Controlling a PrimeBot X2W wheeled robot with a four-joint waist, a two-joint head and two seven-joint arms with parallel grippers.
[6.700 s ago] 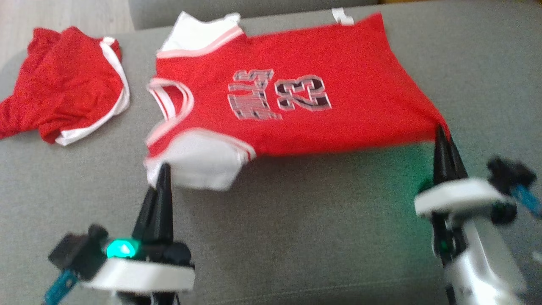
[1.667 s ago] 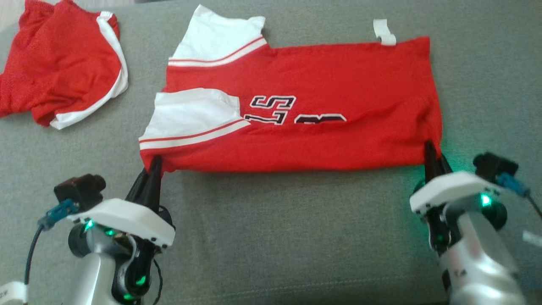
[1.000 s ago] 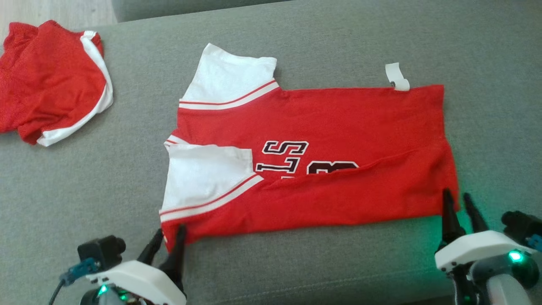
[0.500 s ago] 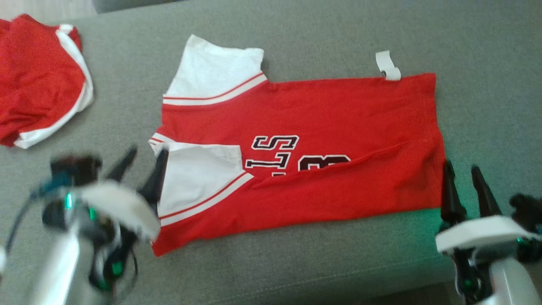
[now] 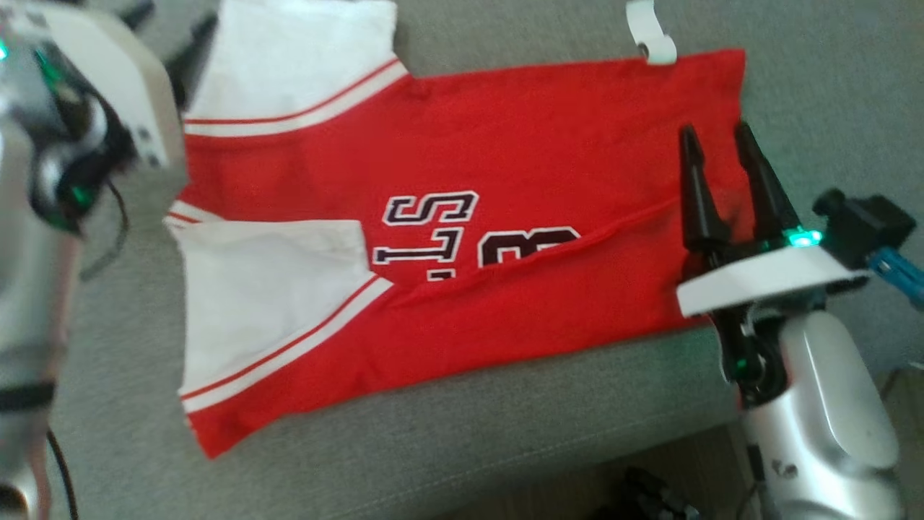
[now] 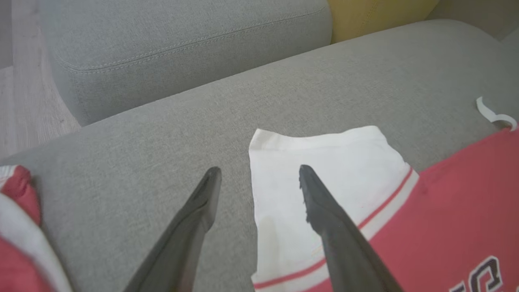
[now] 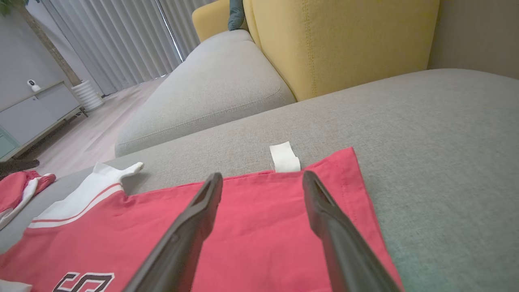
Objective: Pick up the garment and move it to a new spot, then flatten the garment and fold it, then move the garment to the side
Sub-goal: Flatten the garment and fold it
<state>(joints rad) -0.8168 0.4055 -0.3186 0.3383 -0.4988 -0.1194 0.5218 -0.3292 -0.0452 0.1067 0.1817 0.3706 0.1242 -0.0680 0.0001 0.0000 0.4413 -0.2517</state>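
Left tool [image 6: 259, 170] has its two dark fingers spread wide and empty. It straddles the outer edge of the far white sleeve [image 6: 324, 162] of the red jersey with white sleeves and black lettering [image 5: 541, 144], with one finger over the sleeve and the other over the bare grey sofa cushion [image 6: 142, 134]. The right tool [image 5: 716, 133] is also open and grips nothing, its fingers over the jersey's hem end. The jersey lies between the two tools, its near long side folded over the lettering. Just beyond the right tool's tips, a white label [image 7: 285, 158] sticks out from the hem. A crumpled red-and-white garment [image 6: 16, 227] lies to the left of the left tool.
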